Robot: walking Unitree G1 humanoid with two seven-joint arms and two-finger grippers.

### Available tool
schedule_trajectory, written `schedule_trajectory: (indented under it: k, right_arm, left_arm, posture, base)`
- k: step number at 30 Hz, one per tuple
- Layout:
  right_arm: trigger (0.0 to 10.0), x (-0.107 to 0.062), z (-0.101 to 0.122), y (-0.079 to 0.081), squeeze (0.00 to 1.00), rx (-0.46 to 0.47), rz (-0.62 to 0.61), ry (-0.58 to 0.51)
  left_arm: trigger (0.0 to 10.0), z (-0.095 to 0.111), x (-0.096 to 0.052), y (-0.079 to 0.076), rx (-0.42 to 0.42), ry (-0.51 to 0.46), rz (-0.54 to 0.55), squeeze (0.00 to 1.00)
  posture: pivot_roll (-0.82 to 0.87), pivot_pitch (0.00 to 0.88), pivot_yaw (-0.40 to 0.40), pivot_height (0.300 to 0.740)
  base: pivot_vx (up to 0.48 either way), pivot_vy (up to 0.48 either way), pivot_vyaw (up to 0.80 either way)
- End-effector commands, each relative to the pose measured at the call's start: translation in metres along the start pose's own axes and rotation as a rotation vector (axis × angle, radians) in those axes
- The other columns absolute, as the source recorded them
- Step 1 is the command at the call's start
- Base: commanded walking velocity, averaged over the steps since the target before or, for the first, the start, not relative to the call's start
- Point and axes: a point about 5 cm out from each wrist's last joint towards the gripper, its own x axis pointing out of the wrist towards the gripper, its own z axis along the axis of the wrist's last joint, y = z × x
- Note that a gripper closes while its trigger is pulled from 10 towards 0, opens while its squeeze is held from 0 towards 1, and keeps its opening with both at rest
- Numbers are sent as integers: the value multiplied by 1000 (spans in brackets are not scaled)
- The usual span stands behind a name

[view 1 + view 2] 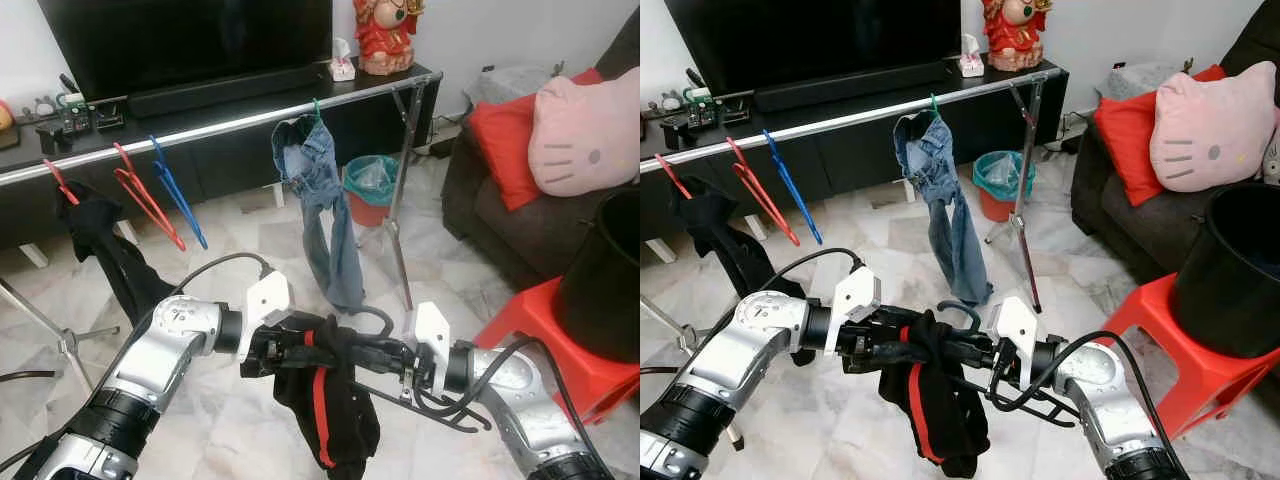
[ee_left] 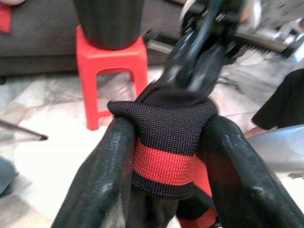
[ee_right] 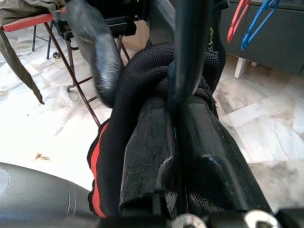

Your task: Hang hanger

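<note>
Hanger sits low in front of the torso, held between both grippers, well below and short of the rail. Dark hanger, black garment with red stripe draped over it and hanging down toward the floor.

Right gripper: fingers pressed together on the hanger's thin bar, with garment fabric bunched round them; right wrist view shows the bar running straight up out of the pinch. Left gripper: fingers pinching the black knit with its red band, per left wrist view; the cloth fills the gap between the two fingers.

Key relation: hanger's long axis lies roughly left-right, about parallel to the rail, which runs from lower left up to the right post. Rail is ahead and above both grippers. Hook looks to be the small dark curve above the bundle between the wrists; can't confirm which way it opens.

Free stretch on the rail: between the blue hanger and the hung jeans. Red hangers and another black garment occupy the left part.

Judgement: both grippers have the hanger, the left through the cloth, so they should lift together. Needs up-and-forward travel, hook clearing the rail top, then down. Risk: the garment slipping off during the raise.
</note>
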Motion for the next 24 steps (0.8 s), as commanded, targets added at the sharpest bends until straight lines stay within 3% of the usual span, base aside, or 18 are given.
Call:
schedule_trajectory:
  k: [1, 8, 19, 20, 21, 22, 24]
  right_arm:
    - [10000, 6, 7, 0, 0, -42, 22, -11]
    - [10000, 6, 5, 1, 0, -41, 24, -6]
    - [10000, 7, 8, 0, 0, -54, 16, -8]
    - [10000, 7, 8, -1, 0, -56, 16, -8]
    - [10000, 7, 8, -1, 0, -58, 15, -7]
    - [10000, 7, 9, -1, 0, -60, 14, -8]
    - [10000, 6, 9, -1, 0, -61, 13, -8]
  left_arm:
    - [157, 4, 1, -5, -13, -20, -47, 0]
    - [0, 5, -1, -7, -46, -36, -62, 0]
    - [0, -8, -3, -16, -64, 64, -110, 0]
    - [2431, -10, -3, -16, -56, 80, -108, 0]
    - [2431, -11, -4, -17, -51, 90, -107, 0]
    - [10000, -12, -4, -16, -49, 100, -94, 0]
    - [10000, -13, -3, -16, -46, 106, -93, 0]
  posture:
    - [97, 7, 71, 740]
    - [98, 10, 70, 740]
    - [98, 16, 73, 740]
    - [98, 16, 73, 740]
    - [98, 16, 73, 740]
    - [96, 18, 75, 740]
    - [95, 19, 77, 740]
  base:
    - [0, 0, 0]
    - [0, 0, 0]
    - [0, 0, 0]
    - [0, 0, 0]
    - [0, 0, 0]
    - [0, 0, 0]
    - [0, 0, 0]
